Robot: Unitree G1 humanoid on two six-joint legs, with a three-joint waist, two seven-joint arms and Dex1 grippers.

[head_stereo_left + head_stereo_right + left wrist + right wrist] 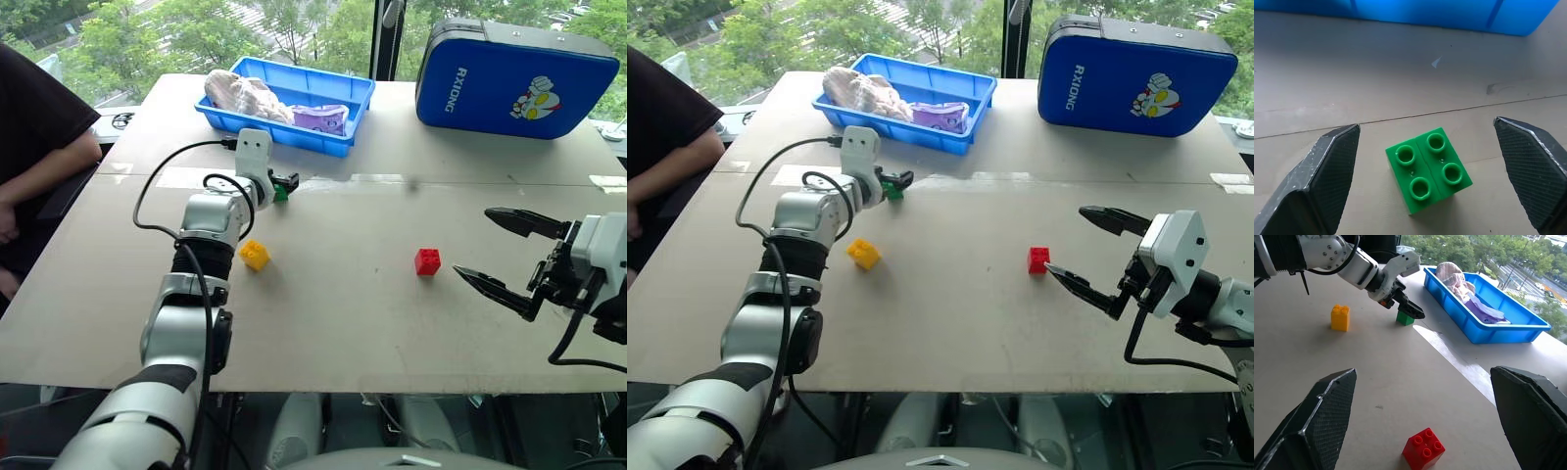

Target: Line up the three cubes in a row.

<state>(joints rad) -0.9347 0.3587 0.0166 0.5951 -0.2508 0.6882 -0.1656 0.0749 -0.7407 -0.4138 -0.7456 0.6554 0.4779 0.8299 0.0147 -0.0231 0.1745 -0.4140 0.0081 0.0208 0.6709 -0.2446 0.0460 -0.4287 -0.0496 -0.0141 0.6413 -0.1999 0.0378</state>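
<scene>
The green cube sits left of centre on the table, just in front of the blue bin. My left gripper is open and reaches over it; in the left wrist view the green cube lies between the spread fingertips, untouched. Nearer me on the left lies the yellow cube. The red cube rests right of centre. My right gripper hovers open just right of the red cube, holding nothing.
A blue bin holding wrapped items stands at the back left. A blue case stands at the back right. A person in a dark sleeve sits at the table's left side.
</scene>
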